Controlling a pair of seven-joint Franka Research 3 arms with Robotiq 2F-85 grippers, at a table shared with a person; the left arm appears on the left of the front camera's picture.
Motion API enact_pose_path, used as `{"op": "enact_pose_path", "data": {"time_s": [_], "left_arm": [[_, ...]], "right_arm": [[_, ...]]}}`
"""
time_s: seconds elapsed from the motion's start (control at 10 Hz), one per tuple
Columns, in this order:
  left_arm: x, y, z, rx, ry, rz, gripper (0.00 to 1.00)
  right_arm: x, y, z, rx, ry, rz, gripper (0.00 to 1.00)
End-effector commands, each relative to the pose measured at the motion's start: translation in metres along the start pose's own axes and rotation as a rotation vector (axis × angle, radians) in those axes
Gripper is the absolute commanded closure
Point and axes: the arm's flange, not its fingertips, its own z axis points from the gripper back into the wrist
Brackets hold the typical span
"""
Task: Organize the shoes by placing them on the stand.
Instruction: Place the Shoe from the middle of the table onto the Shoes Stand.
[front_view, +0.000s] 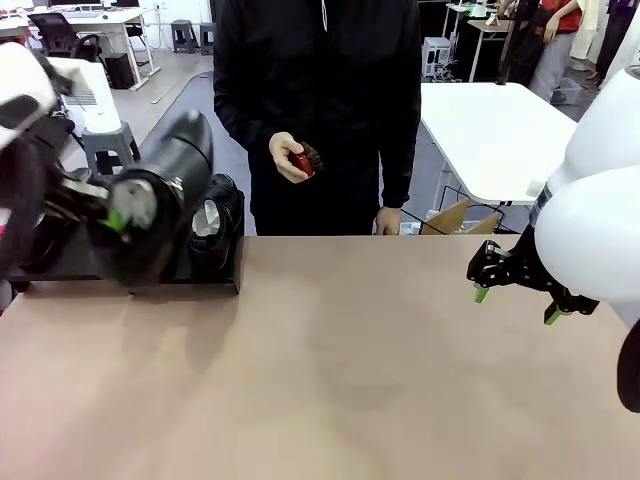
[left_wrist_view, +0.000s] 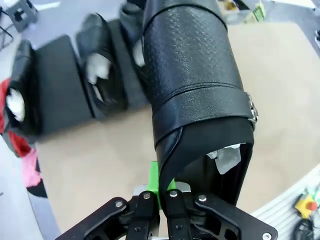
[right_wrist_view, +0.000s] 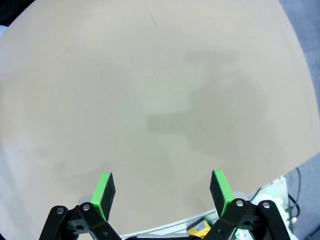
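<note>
Over at the left end of the table (front_view: 330, 390) I've got a black dress shoe (left_wrist_view: 200, 90) pinched by its heel edge in my left gripper (left_wrist_view: 161, 196), fingers clamped tight on the leather, green pad peeking out beside it. It hangs toe-away from the wrist, white paper stuffing (left_wrist_view: 227, 157) showing in the opening, lifted above the tabletop.

So I'd say I'm mid-carry on this one. The stand (left_wrist_view: 57, 82) sits further out from the toe, at the table's far left edge. From the left wrist I can make out one shoe (left_wrist_view: 102, 70) on it, another at its far end (left_wrist_view: 17, 95), and what looks like a third (left_wrist_view: 131, 25) tucked behind the one I'm carrying. There's a bare strip of platform between the first two, which looks like my slot.

Next move, as I see it: swing the toe toward that gap, line it up with its neighbours, lower until the sole sits flat, then let go.

My right gripper (right_wrist_view: 162, 192) hovers wide open over bare table, holding nothing. The person across from me has a small red-brown brush (front_view: 305, 160) in one hand (front_view: 288, 160).
</note>
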Motion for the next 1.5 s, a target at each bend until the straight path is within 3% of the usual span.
{"op": "enact_pose_path", "data": {"time_s": [0.0,0.1,0.2,0.3,0.5,0.6,0.8,0.9,1.2,1.4], "left_arm": [[0.019,0.035,-0.017,0.034,-0.032,-0.040,1.00],[0.027,0.053,-0.022,0.067,-0.019,0.018,1.00],[0.025,0.046,-0.015,0.142,-0.013,0.252,1.00],[0.012,0.049,-0.015,0.042,-0.021,0.000,1.00],[0.012,0.049,-0.015,0.042,-0.021,0.000,1.00],[0.015,0.057,-0.025,0.069,0.002,0.067,1.00],[0.039,0.107,-0.036,0.261,-0.122,0.152,1.00],[0.047,0.127,-0.043,0.297,-0.149,0.165,1.00],[0.061,0.181,-0.093,0.262,-0.105,0.206,1.00],[0.062,0.188,-0.126,0.270,-0.095,0.205,1.00]], "right_arm": [[0.002,0.000,0.001,0.001,0.002,0.007,0.00],[0.002,0.000,0.001,0.001,0.002,0.007,0.00],[0.002,0.000,0.001,0.001,0.002,0.007,0.00],[0.002,0.000,0.001,0.001,0.002,0.007,0.00],[0.002,0.000,0.001,0.001,0.002,0.007,0.00],[0.002,0.000,0.001,0.001,0.002,0.007,0.00],[0.002,0.000,0.001,0.001,0.002,0.007,0.00],[0.002,0.000,0.001,0.001,0.002,0.007,0.00],[0.002,0.000,0.001,0.001,0.002,0.007,0.00],[0.002,0.000,0.001,0.001,0.002,0.007,0.00]]}}
